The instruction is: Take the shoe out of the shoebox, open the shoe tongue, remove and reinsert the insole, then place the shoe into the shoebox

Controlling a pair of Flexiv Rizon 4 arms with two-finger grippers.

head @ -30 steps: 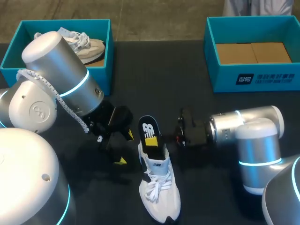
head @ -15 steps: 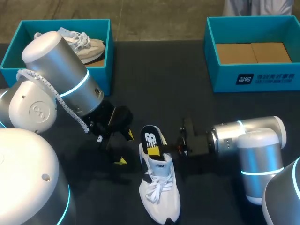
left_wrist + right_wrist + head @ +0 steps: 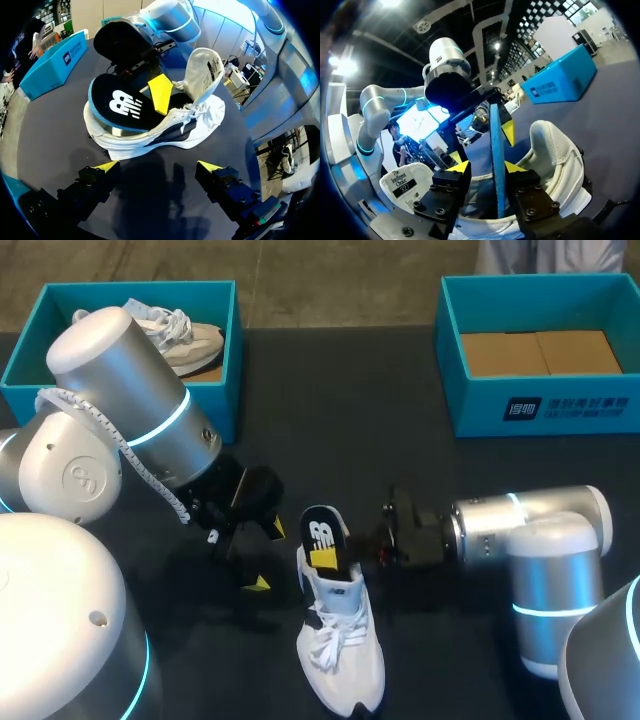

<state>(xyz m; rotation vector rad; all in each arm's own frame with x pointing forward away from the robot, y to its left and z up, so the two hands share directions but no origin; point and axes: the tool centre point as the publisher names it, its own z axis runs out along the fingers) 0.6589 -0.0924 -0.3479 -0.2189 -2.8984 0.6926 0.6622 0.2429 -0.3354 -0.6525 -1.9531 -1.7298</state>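
— Right claw [image 3: 487, 170], what has it got?
— It straddles the insole [image 3: 320, 538] near its heel end. One yellow fingertip [image 3: 161, 94] stands a little off the dark top face. In the right wrist view, the insole's blue edge stands upright between the two fingers.
— And where does the insole sit?
— Its front end is tucked inside the shoe [image 3: 342, 645], and its back end is tilted up above the heel. The white shoe rests on its sole on the dark tabletop [image 3: 330, 410], toe toward me. The tongue [image 3: 204, 62] is lifted up and leans toward the toe.
— Left claw [image 3: 159, 166]?
— Spread wide, low over the tabletop just beside the shoe. The shoe's side lies ahead of its fingers.
— The shoeboxes?
— Both are at the far edge, well apart from the shoe. The left shoebox [image 3: 230, 360] holds another pale shoe [image 3: 185, 340]. The right shoebox [image 3: 480, 405] shows a brown cardboard floor.
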